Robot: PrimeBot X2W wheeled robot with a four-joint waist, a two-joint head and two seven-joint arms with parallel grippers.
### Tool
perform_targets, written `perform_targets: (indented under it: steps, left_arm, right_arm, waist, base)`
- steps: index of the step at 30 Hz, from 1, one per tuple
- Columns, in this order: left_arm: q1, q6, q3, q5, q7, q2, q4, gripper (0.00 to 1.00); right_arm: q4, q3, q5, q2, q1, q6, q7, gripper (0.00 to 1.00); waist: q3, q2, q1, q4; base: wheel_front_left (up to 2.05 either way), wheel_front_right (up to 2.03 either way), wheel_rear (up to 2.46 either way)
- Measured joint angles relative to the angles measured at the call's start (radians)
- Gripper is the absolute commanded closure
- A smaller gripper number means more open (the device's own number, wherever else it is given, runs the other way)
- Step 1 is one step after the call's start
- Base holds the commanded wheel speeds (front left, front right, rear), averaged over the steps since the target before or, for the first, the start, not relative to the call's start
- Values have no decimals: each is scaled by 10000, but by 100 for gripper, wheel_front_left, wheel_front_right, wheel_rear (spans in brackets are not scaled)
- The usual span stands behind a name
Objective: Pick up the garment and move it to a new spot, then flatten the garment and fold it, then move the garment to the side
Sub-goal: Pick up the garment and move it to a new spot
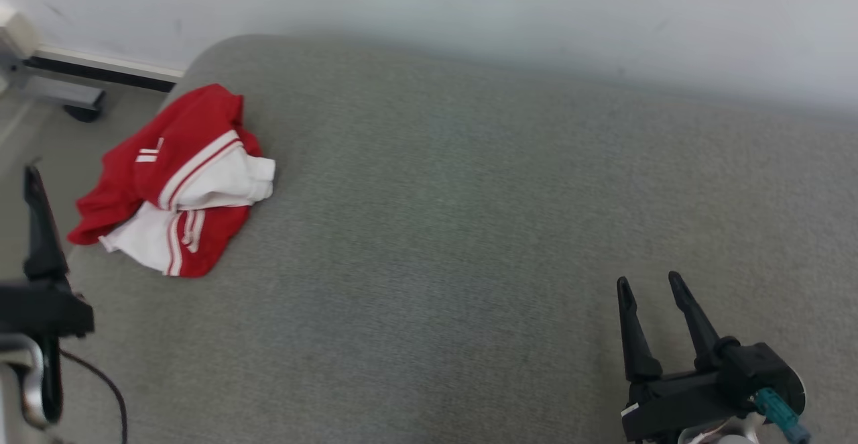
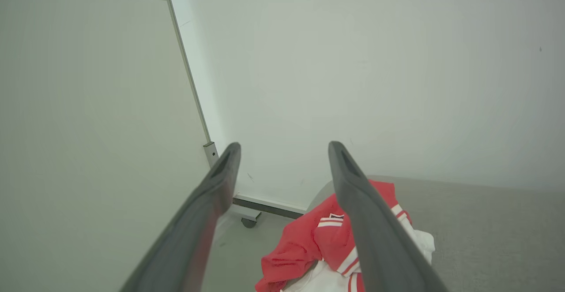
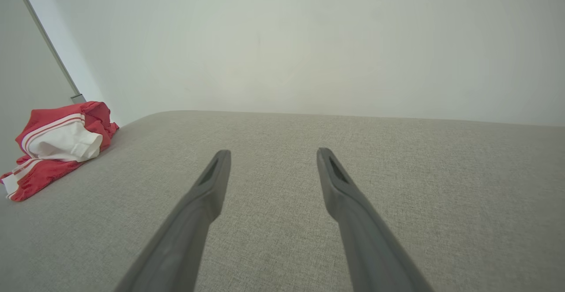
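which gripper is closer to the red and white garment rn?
Left. The left gripper sits beside the garment, just off the cushion's left edge. The right gripper is far across the cushion, toward its right end.

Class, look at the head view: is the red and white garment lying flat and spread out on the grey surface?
No, the garment sits bunched in a crumpled heap near the left edge of the grey surface.

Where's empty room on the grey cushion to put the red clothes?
The wide middle of the grey cushion, between the garment and the right pincer, is bare; so is the strip along the wall. It is crowded at the left edge, around the garment.
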Motion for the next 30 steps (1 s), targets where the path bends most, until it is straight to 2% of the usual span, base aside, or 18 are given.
perform_targets:
  steps: [8, 16, 23, 27, 30]
  left_arm:
    - [-2169, -96, 46, -257, 391, 796, 1118, 0]
    - [-3744, -249, -130, -539, 635, 1434, 3290, 0]
    - [-4290, -316, -263, -811, 1007, 1611, 5175, 0]
    - [-4493, -339, -370, -1009, 1569, 1624, 6207, 0]
    - [-4637, -347, -462, -1239, 2385, 1586, 7010, 0]
  right_arm:
    - [-585, -167, -184, -140, -392, 0, 2, 0]
    - [-1538, -270, -341, -278, -671, 0, 407, 0]
    - [-2330, -387, -487, -351, -671, 0, 777, 0]
    - [-2569, -441, -531, -345, -636, 0, 897, 0]
    - [-2627, -437, -560, -336, -627, 0, 957, 0]
  waist:
    - [895, 0, 0, -1106]
    - [1898, 0, 1, -1873]
    - [2562, 1, -1, -2398]
    - [2819, 1, 0, -2564]
    - [2883, 1, 0, -2632]
  base:
    - [0, 0, 0]
    - [0, 0, 0]
    - [0, 0, 0]
    - [0, 0, 0]
    - [0, 0, 0]
